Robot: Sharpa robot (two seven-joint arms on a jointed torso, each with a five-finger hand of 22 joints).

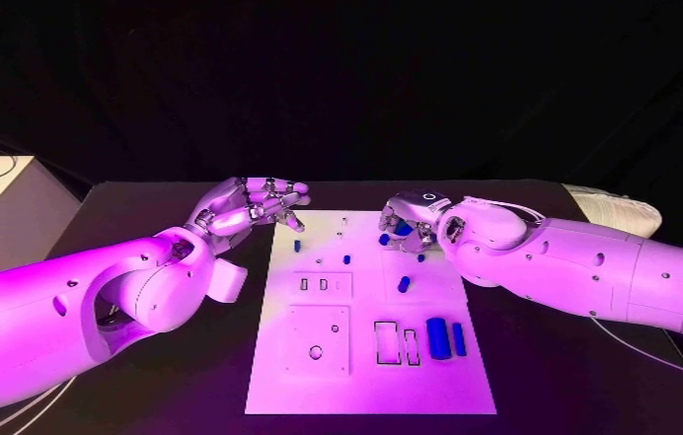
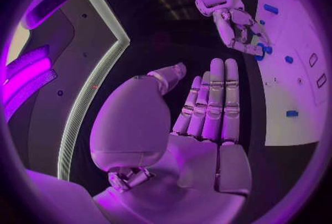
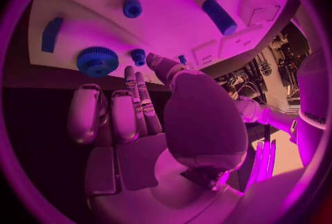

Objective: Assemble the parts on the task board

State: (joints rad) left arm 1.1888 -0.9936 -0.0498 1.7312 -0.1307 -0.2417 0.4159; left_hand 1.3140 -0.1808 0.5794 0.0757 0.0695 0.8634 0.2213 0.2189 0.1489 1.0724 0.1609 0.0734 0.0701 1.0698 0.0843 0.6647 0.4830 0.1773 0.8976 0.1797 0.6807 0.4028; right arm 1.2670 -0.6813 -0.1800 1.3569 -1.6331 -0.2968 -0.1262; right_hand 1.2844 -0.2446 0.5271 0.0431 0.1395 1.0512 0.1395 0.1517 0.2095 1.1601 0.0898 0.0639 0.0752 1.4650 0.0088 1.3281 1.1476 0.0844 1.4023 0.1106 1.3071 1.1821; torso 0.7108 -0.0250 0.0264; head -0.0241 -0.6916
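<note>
The white task board [image 1: 367,386] lies in the middle of the black table. My right hand [image 1: 417,223] hovers over its far right corner with fingers curled shut; I cannot tell if they hold anything. A blue gear [image 3: 97,61] lies by that far edge, beside the fingers [image 3: 131,97]. A small blue peg [image 3: 138,57] stands just beyond the fingertips; I cannot tell if they touch it. My left hand [image 1: 257,203] hangs at the board's far left corner, fingers straight [image 2: 216,102], holding nothing. Two blue cylinders [image 1: 445,338] lie at the near right, and a short one [image 1: 405,283] lies mid-board.
Small blue pegs [image 1: 296,245] stand along the far part of the board [image 2: 290,91], with square and slot recesses [image 1: 316,338] nearer me. A white object [image 1: 615,206] sits at the table's far right edge. A pale box [image 1: 26,208] stands off the table's left side.
</note>
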